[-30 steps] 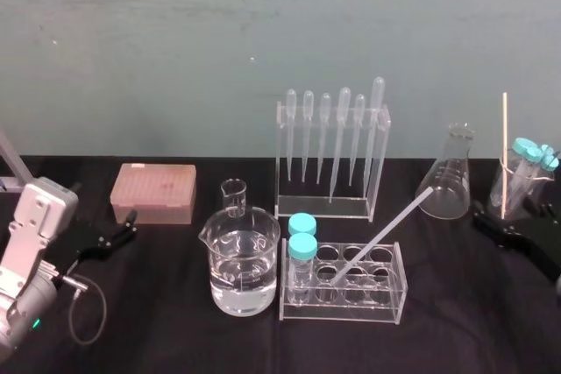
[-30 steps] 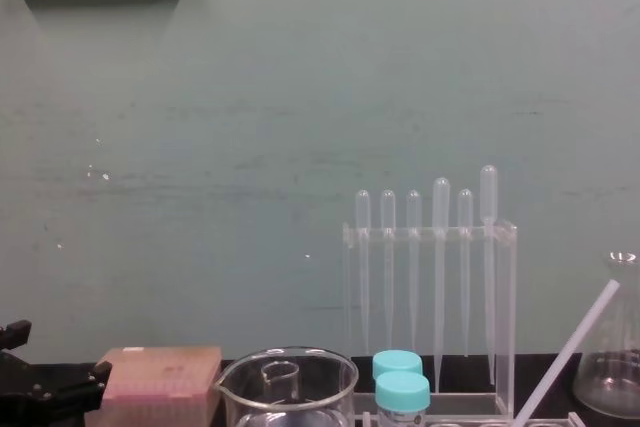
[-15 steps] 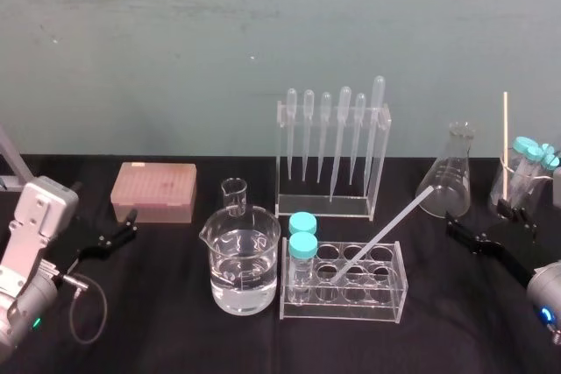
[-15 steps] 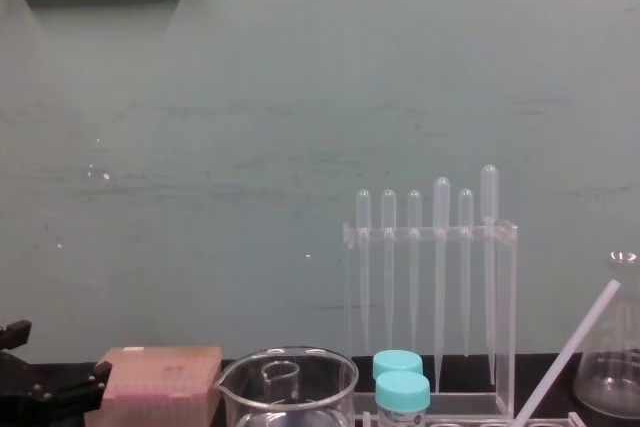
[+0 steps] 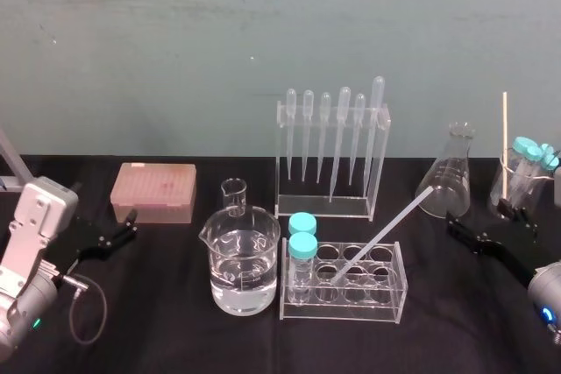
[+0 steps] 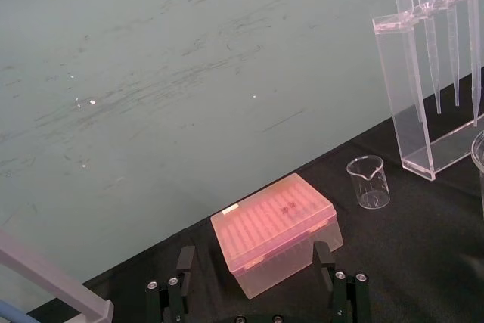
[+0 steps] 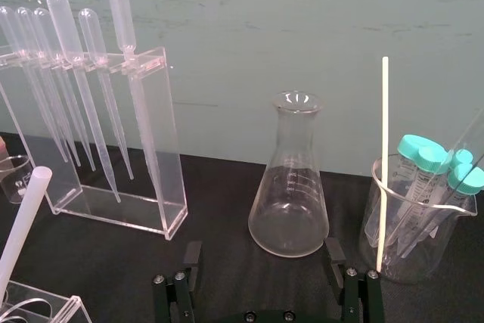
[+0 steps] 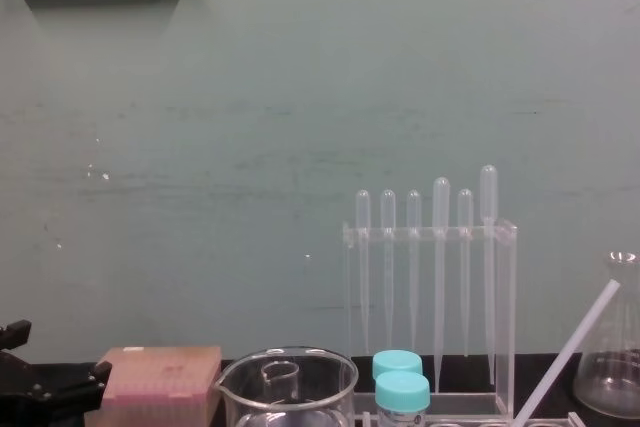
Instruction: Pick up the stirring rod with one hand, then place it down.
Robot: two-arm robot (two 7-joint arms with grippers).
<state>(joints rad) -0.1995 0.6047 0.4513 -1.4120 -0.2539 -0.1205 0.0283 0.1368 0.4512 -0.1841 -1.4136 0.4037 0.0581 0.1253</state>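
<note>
The stirring rod [image 5: 382, 235] is a translucent-white stick leaning in the clear test tube rack [image 5: 386, 304]; its lower end is in a rack hole and its upper end points at the conical flask [image 5: 449, 183]. The rod's top also shows in the right wrist view [image 7: 21, 217] and the chest view [image 8: 575, 347]. My right gripper [image 5: 476, 213] hovers low at the right, in front of the flask and right of the rod, open and empty [image 7: 262, 255]. My left gripper [image 5: 127, 227] rests at the far left by the pink box [image 6: 272, 225], open and empty [image 6: 254, 259].
A water-filled beaker [image 5: 244, 260] and a small beaker [image 5: 233, 196] stand left of the rack, which holds two teal-capped tubes [image 5: 302, 247]. Behind is the pipette rack [image 5: 333, 151]. At the far right, a beaker [image 7: 416, 225] holds capped tubes and a thin stick [image 7: 383, 156].
Over the last second my right gripper came in from the right edge toward the flask, then stayed still for the last half second. The rod and the left arm have not moved.
</note>
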